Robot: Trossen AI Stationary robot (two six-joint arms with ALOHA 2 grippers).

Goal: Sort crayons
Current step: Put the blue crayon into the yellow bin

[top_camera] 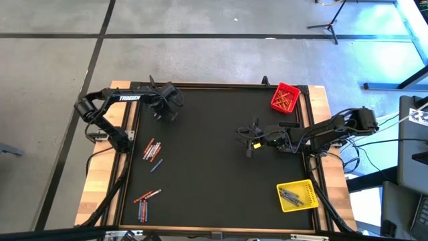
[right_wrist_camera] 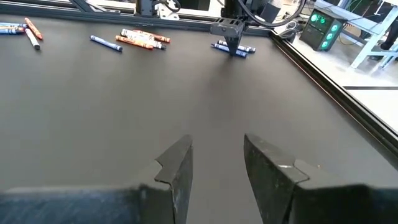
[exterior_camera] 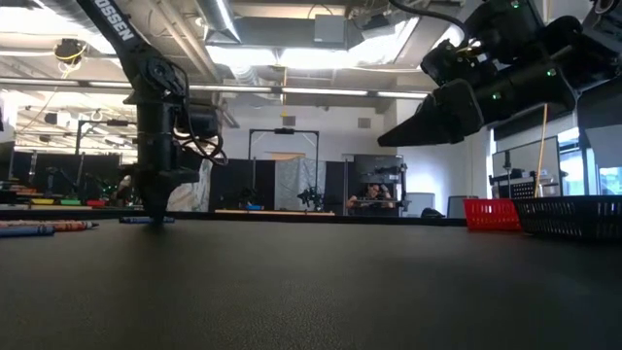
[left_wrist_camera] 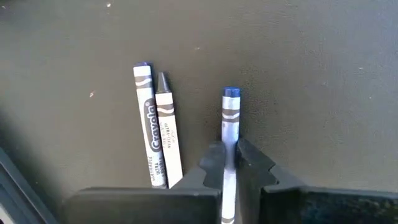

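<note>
Left gripper [left_wrist_camera: 230, 163] down on the black table [top_camera: 214, 147] near its far left corner, fingers pinched on a blue crayon [left_wrist_camera: 229, 134] lying flat on the surface. Just beside it, two more crayons [left_wrist_camera: 157, 127] lie side by side, touching: one blue-tipped, one grey-tipped.

Right gripper [right_wrist_camera: 214, 163] hangs above the table toward the right side, fingers spread, nothing between them.

More crayons on the left half: a small cluster of red-orange and blue ones [top_camera: 152, 150] mid-left, another cluster [top_camera: 145, 203] near the front left edge.

Red bin [top_camera: 285, 98] at the far right corner holds red-orange crayons. Yellow bin [top_camera: 298, 195] at the front right holds grey ones.
</note>
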